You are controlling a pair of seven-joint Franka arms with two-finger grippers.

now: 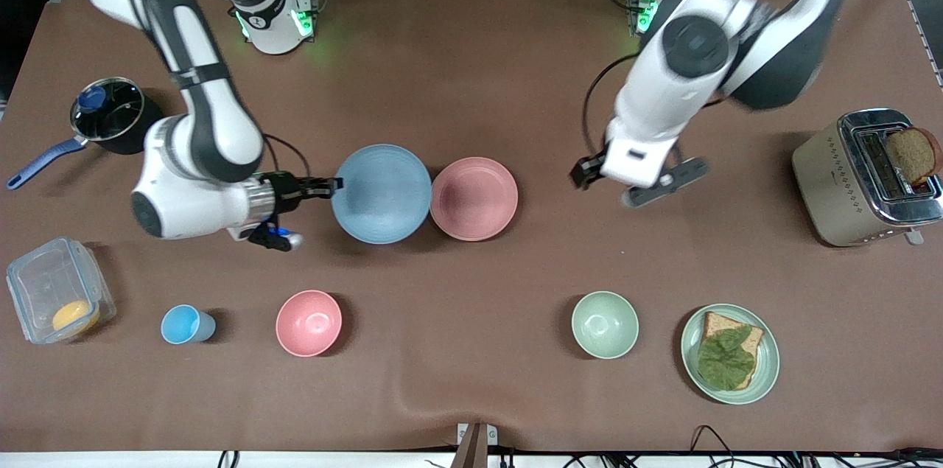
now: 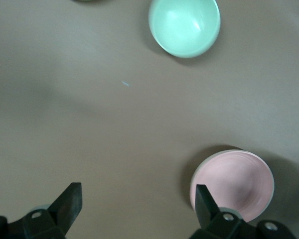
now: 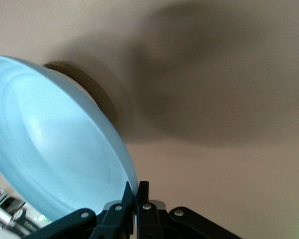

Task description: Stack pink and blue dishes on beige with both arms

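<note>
My right gripper (image 1: pixel 331 186) (image 3: pixel 138 186) is shut on the rim of the light blue plate (image 1: pixel 381 193) (image 3: pixel 55 154). It holds the plate tilted, its other edge next to the salmon pink plate (image 1: pixel 474 198) (image 2: pixel 232 184) at the table's middle. A thin pale rim (image 2: pixel 209 162) shows round the pink plate in the left wrist view. The beige plate shows nowhere on its own. My left gripper (image 1: pixel 587 173) (image 2: pixel 138 191) hangs open over bare table beside the pink plate, toward the left arm's end, with nothing between its fingers.
Along the table's near side stand a clear box (image 1: pixel 55 298), a blue cup (image 1: pixel 184 324), a pink bowl (image 1: pixel 309 323), a green bowl (image 1: pixel 605 324) (image 2: pixel 184 27) and a green plate with bread (image 1: pixel 729 354). A pot (image 1: pixel 110 114) and a toaster (image 1: pixel 869 173) stand at the table's ends.
</note>
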